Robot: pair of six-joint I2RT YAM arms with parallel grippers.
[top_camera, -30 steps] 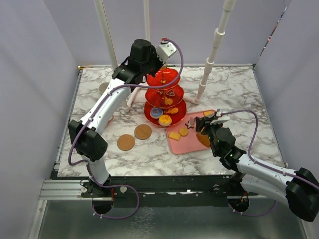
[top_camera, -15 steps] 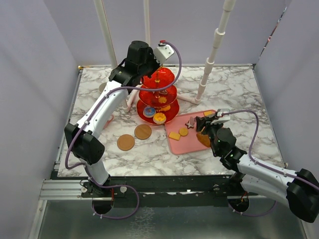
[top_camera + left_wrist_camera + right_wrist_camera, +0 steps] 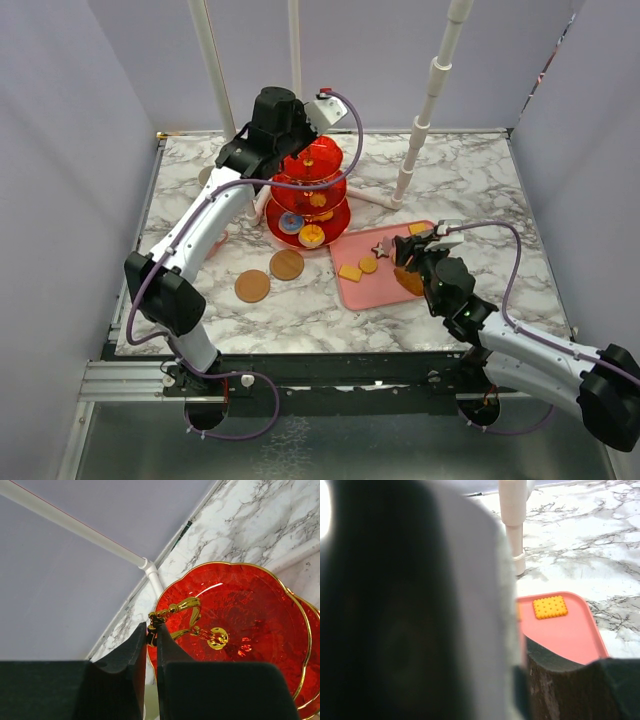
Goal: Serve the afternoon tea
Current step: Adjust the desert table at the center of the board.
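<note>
Our white left arm (image 3: 205, 225) climbs from its base at 7 o'clock in the overhead view. Its elbow bends at 8 o'clock, and the forearm slants up toward 12 o'clock. Its black wrist (image 3: 275, 120) tips downward, and the left gripper (image 3: 151, 630) has both black jaws pinched tight on the gold looped finial (image 3: 172, 609). Our right arm (image 3: 530, 345) lies low from 5 o'clock and stretches toward 10 o'clock, with the right gripper (image 3: 405, 250) just right of centre. Its jaws stand about half open, though its wrist view is mostly blocked.
</note>
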